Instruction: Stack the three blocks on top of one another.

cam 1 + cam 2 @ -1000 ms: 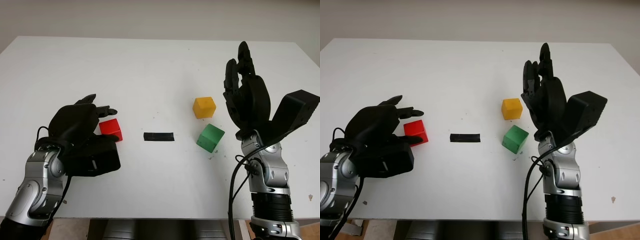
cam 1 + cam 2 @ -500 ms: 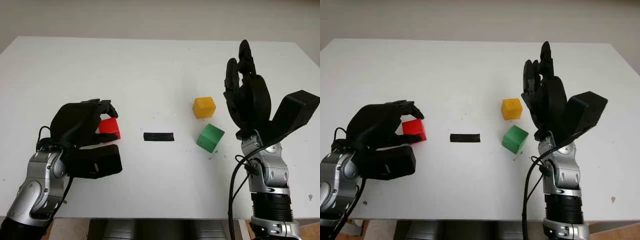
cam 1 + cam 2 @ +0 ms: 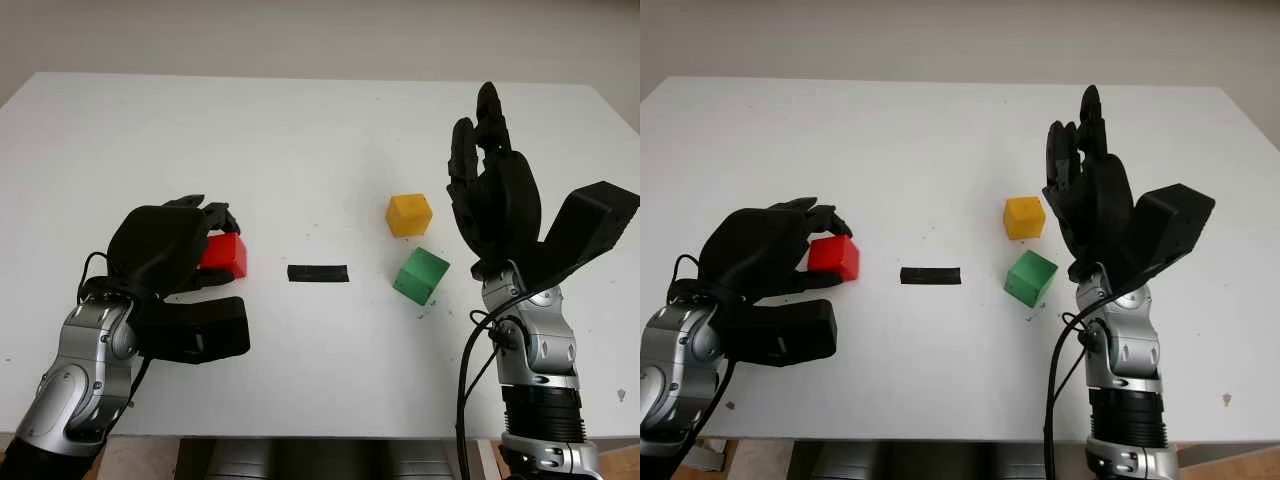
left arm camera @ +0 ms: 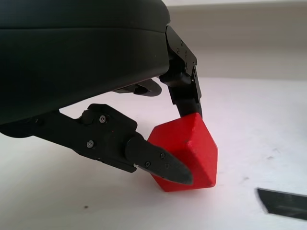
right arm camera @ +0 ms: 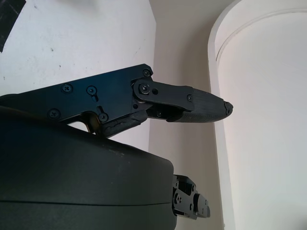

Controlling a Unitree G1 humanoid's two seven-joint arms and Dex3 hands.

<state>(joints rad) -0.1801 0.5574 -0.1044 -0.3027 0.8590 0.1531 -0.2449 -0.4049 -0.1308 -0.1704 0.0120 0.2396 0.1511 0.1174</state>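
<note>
The left hand (image 3: 170, 250) is closed on the red block (image 3: 224, 254), at the left side of the white surface (image 3: 300, 150). In the left wrist view, one finger (image 4: 158, 160) presses the block's near face and another bears on its upper edge. The block is tilted onto a corner, with little or none of its base on the surface.

The coming move turns on one relation: the other two blocks lie to the right of the held block, beyond the black strip (image 3: 317, 273) at mid-surface. The green block (image 3: 421, 275) is the nearer of the two. The yellow block (image 3: 409, 214) lies just behind it, close but not touching. A carry would run left to right across the strip.

The right hand (image 3: 490, 190) is open, holds nothing, and is raised just to the right of the green and yellow blocks. It is the nearer hand to both.

The head views give the layout of all three blocks. The left wrist view adds the finger contact and the tilt of the red block. The right wrist view adds a fingertip (image 5: 206, 108) of the right hand in free air.
</note>
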